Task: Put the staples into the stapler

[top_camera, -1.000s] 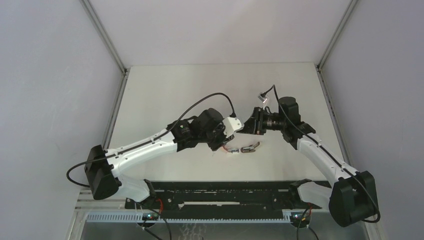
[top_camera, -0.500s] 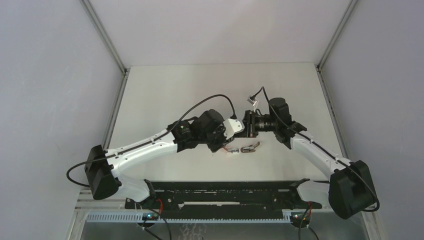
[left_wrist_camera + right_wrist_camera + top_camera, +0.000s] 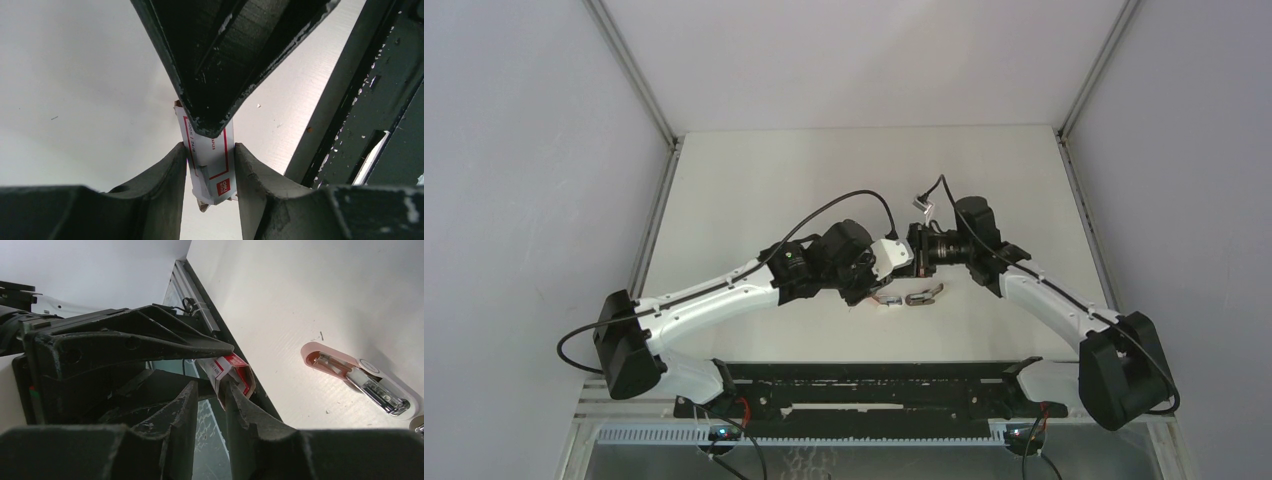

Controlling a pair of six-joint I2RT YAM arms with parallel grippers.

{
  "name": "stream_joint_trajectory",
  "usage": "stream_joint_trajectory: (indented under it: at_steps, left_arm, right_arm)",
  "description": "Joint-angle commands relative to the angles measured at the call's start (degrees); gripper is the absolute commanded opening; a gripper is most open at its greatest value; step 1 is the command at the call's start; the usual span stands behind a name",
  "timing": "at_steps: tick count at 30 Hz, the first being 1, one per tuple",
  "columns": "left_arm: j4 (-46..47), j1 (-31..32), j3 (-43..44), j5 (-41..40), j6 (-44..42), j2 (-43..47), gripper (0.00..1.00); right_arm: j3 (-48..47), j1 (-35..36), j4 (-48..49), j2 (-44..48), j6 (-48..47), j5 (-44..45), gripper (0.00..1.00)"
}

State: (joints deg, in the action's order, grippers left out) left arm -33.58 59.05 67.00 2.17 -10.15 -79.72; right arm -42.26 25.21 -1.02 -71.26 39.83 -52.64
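Top view: the left claw (image 3: 892,262) and right claw (image 3: 915,251) meet nose to nose above the middle of the table (image 3: 804,170). What passes between them is too small to tell here.

Left wrist: the left claw pinches the staple box (image 3: 212,165) by its long sides. One finger of the right claw overlaps the box's far end.

Right wrist: the right claw stands narrow with nothing between its jaws, one fingertip at the box's open mouth. The stapler (image 3: 357,375) lies open on the table, well apart. The step is probably handing the box over: line up on the mouth, pinch squarely, and then let go with the left claw.
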Motion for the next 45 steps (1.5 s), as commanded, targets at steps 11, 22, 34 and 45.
stream_joint_trajectory:
  at_steps: [11,22,34,45]
  left_arm:
    - [2.4,0.6,2.3,-0.7,-0.1,2.1,0.45]
    - [15.5,-0.1,-5.1,-6.4,10.2,9.4,0.99]
    - [39.6,-18.1,-22.4,10.7,50.1,19.1,0.82]
    - [51.2,-20.8,-25.8,20.9,57.2,15.3,0.63]
  right_arm:
    - [-0.9,1.8,1.8,-1.0,0.7,2.1,0.0]
    - [2.0,-3.7,6.9,3.1,3.8,4.3,0.0]
    - [6.2,-13.9,14.9,11.8,8.8,0.5,0.0]
    - [8.1,-15.1,24.6,12.7,17.8,-4.5,0.0]
